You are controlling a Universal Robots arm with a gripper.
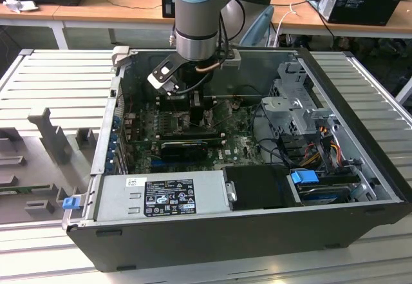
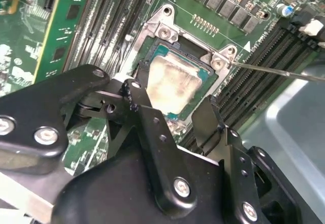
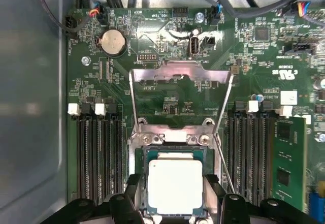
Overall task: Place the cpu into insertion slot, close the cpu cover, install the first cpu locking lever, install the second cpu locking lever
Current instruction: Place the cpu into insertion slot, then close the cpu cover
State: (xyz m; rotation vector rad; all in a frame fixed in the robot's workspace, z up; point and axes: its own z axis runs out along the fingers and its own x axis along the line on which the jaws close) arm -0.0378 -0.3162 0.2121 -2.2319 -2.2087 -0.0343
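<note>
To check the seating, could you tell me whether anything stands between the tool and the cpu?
Nothing visible does: the tool is right at the cpu, which lies in the insertion slot, and the cpu cover stands open beyond it.

The cpu (image 3: 175,186) is sitting in the slot (image 3: 144,176) on the board (image 3: 254,56), memory slots (image 3: 99,163) flanking both sides. The cover (image 3: 180,73) is standing open off one edge. The gripper (image 2: 170,100) is hanging over the cpu, jaws spread either side.

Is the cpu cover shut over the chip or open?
Open: in the first wrist view the cpu cover is swung back, clear of the cpu, whose face is bare.
</note>
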